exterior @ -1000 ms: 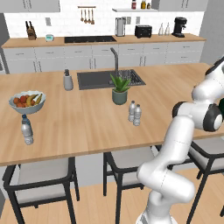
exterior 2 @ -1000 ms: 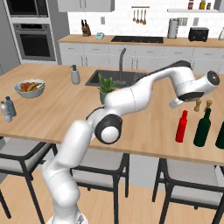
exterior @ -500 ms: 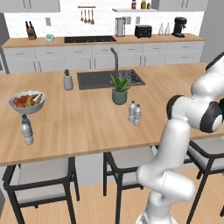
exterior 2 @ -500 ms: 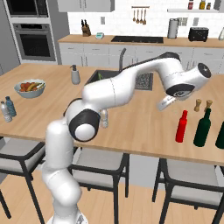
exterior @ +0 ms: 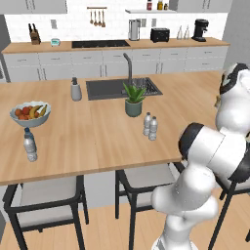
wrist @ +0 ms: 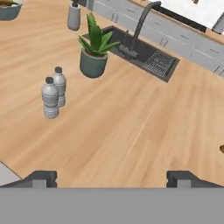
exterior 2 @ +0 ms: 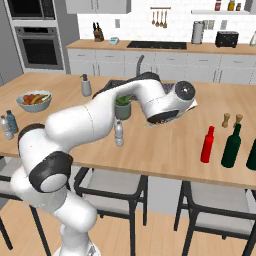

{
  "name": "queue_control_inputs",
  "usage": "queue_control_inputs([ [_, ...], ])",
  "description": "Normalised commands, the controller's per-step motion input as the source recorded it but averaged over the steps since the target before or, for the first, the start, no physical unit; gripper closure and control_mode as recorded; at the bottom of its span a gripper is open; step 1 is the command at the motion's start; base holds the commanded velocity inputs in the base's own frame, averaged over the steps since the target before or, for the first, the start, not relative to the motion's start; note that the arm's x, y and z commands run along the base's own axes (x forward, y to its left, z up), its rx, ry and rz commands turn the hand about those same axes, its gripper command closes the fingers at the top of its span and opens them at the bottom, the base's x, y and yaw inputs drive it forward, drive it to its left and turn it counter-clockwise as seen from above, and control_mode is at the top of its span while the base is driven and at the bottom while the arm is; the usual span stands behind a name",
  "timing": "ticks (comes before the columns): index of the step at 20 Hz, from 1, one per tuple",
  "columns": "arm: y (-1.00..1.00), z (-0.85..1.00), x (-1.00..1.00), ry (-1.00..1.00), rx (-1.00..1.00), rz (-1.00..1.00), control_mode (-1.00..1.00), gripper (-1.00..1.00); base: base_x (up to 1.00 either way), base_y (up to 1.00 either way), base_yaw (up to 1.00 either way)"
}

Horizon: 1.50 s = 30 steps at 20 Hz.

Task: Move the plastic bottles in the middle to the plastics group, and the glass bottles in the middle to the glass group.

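Hand view: gripper (wrist: 111, 177) spread wide and empty above the wooden counter (wrist: 131, 127), two clear ribbed grey-capped plastic bottles (wrist: 54, 92) standing far left.

Wood counter (exterior: 97, 141) w/ plastic bottles (exterior: 150, 126), plant (exterior: 133, 99)

Setting: home kitchen. Evidence: wooden island counter (exterior: 97, 141) with inset sink (exterior: 122, 88), wall oven (exterior 2: 40, 47), stovetop (exterior: 97, 43), toaster (exterior: 160, 34), hanging utensils (exterior: 96, 17), stools (exterior: 44, 200).
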Motion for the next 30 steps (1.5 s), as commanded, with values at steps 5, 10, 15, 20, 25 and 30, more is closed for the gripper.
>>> queue_control_inputs([
  [5,0.52,1.00,0.06,0.15,-0.04,-0.43,-1.00,-1.00,0.00,0.00,0.00],
  [10,0.13,0.69,0.10,0.36,-0.02,-0.12,-1.00,-1.00,0.00,0.00,0.00],
  [15,0.10,0.03,0.00,0.04,0.14,-0.05,-1.00,-1.00,0.00,0.00,0.00],
  [20,0.70,-0.23,0.00,0.00,0.04,0.00,-1.00,-1.00,0.00,0.00,0.00],
  [25,1.00,-0.99,-0.08,-0.11,0.00,0.05,-1.00,-1.00,0.00,0.00,0.00],
  [30,0.75,-0.25,-0.06,-0.05,0.11,0.00,-1.00,-1.00,0.00,0.00,0.00],
])
